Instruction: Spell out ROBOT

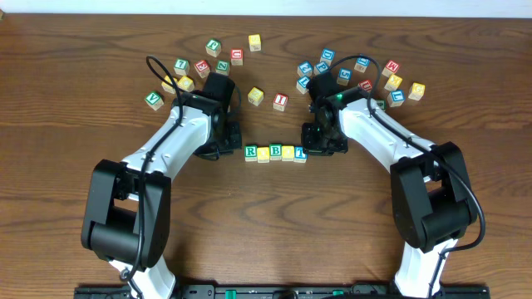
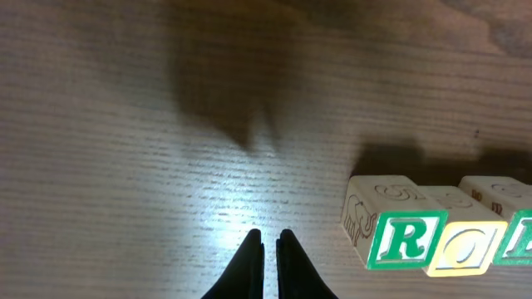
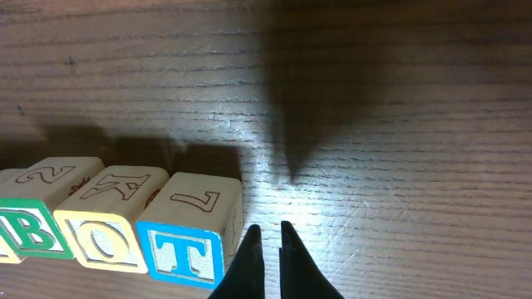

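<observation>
Square wooden letter blocks (image 1: 276, 153) sit touching in one row at the middle of the brown wooden table (image 1: 266, 241), between your two arms. Your wrist views read a green R (image 2: 401, 241) and a yellow O (image 2: 465, 249) at one end, then a green B (image 3: 33, 235), a second yellow O (image 3: 104, 241) and a blue T (image 3: 184, 253). Your left gripper (image 2: 270, 241) is pressed closed on nothing, near the R's outer side. Your right gripper (image 3: 272, 237) - likewise closed and empty - stands just beside the T. Loose coloured blocks (image 1: 208, 62) lie scattered farther back.
</observation>
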Robot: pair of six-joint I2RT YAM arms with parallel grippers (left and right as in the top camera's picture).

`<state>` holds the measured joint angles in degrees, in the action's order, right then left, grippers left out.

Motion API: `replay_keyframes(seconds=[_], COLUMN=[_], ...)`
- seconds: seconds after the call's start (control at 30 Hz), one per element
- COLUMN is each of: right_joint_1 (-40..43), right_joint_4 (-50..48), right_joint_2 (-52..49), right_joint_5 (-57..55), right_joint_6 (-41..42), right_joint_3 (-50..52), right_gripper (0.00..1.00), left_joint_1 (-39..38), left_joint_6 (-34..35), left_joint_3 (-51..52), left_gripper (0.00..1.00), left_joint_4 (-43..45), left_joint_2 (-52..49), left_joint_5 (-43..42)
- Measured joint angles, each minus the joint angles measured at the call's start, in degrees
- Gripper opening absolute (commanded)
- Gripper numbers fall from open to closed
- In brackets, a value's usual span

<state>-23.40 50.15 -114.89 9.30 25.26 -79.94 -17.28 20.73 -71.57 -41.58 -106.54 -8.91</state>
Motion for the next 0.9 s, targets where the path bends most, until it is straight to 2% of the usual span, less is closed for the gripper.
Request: replay_keyframes(seconds=[0.9], right_joint_1=[0.00], right_joint_4=[-1.66], right_joint_2=[0.00], right_joint_5=[1.33], right_joint_6=[0.02], right_joint_3=[2.19], right_gripper=[0.03], left_joint_1=[-3.34], left_joint_6=[0.00], left_joint_3=[2.99], left_gripper=[0.08], left_joint_4=[5.16], left_joint_2=[-0.02], left_joint_5=[-1.11])
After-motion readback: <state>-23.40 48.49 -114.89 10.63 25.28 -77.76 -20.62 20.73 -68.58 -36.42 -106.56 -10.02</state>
